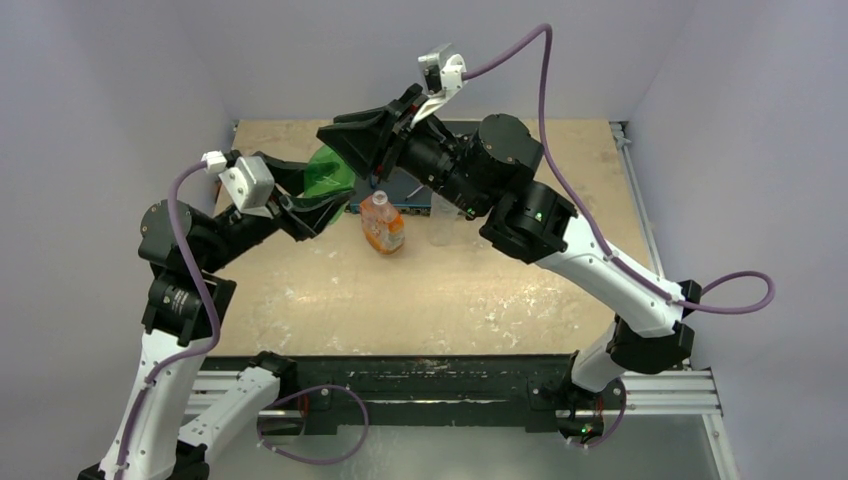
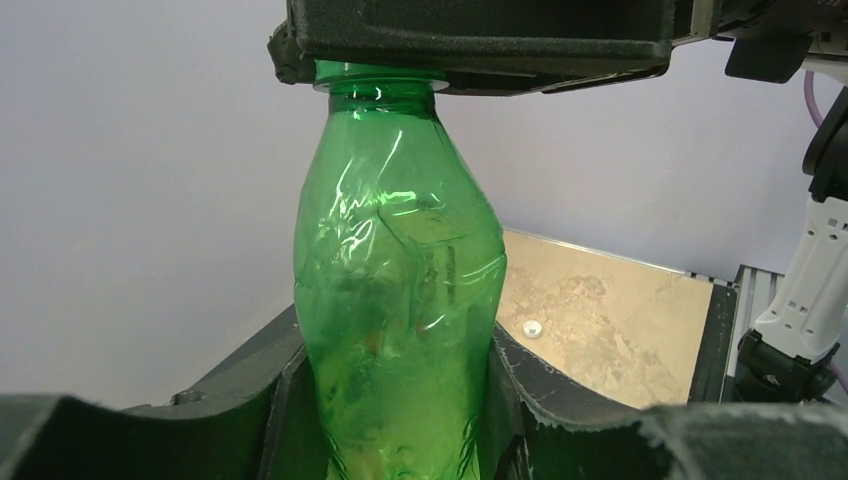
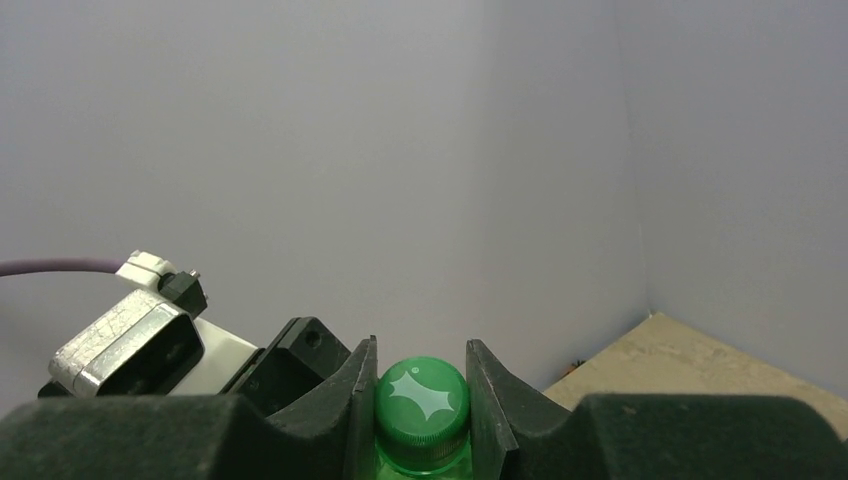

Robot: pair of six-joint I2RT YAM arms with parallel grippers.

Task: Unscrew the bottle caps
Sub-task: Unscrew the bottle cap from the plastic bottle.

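The green bottle (image 1: 330,172) is held in the air, tilted, between my two grippers. My left gripper (image 1: 318,197) is shut on the bottle's crinkled body (image 2: 400,300), one finger on each side. My right gripper (image 1: 368,148) is shut on the green cap (image 3: 421,398), which sits on the bottle's neck; its fingers (image 3: 360,400) press both sides of the cap. In the left wrist view the right gripper (image 2: 480,40) hides the cap. The squat orange-label bottle (image 1: 383,226) stands on the table just right of the green bottle. One white cap (image 2: 532,328) lies loose on the table.
A faint clear bottle (image 1: 446,226) stands right of the orange-label bottle, under the right arm. A blue object (image 1: 408,196) lies behind them. The wooden table (image 1: 420,290) is walled by grey panels at the back and sides; a metal rail (image 1: 660,395) runs along its near edge.
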